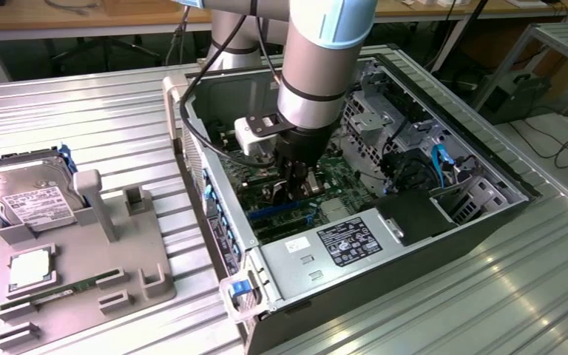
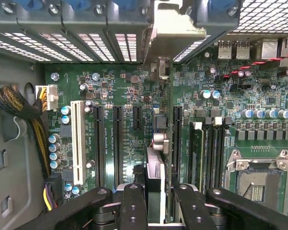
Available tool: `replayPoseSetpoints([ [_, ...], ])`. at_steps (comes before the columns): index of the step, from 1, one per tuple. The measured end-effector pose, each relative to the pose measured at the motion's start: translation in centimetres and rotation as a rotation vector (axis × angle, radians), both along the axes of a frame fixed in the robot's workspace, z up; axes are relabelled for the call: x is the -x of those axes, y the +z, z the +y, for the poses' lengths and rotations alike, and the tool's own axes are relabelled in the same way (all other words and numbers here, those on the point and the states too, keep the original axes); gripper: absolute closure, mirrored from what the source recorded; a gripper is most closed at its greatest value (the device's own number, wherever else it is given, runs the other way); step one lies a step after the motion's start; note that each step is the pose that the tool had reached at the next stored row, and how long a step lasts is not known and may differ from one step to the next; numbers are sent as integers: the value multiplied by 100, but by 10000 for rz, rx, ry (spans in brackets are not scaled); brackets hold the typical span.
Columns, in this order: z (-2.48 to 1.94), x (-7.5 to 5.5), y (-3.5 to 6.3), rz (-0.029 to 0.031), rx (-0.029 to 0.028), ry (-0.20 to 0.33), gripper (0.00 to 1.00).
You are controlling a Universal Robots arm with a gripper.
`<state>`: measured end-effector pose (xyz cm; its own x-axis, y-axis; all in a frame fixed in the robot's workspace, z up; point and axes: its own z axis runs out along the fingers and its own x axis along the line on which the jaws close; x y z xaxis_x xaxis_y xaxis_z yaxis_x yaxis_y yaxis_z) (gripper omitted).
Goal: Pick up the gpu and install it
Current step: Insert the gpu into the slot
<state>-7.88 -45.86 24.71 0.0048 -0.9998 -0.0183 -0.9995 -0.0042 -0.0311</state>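
Inside the case: the arm's gripper (image 1: 299,180) is lowered into an open computer case (image 1: 481,222) that lies on its side on a ribbed metal table (image 1: 97,118).
Jaws: narrowed on the gpu (image 2: 155,184), which is held edge-on between the two black fingers (image 2: 132,206) in the wrist view.
Gpu position: the card is held upright above the green motherboard (image 2: 134,91), among the long expansion slots (image 2: 117,143), with a white slot (image 2: 78,141) further off to one side; whether it is seated in a slot cannot be told.
Card details: a pale end bracket (image 2: 175,28) is seen at the far end, against the case's rear wall.
Motherboard: an empty processor socket (image 2: 259,182) and memory slots (image 2: 209,153) are seen beside the card.
Parts stand: a grey holder (image 1: 77,274) at the exterior view's left carries a silver hard drive (image 1: 27,196), a processor (image 1: 29,270) and a green memory stick (image 1: 62,292).
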Motion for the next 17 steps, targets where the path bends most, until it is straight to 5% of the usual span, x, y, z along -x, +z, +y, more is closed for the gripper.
replayPoseSetpoints([
  [17,1,72,-53,2,-4,1,73],
])
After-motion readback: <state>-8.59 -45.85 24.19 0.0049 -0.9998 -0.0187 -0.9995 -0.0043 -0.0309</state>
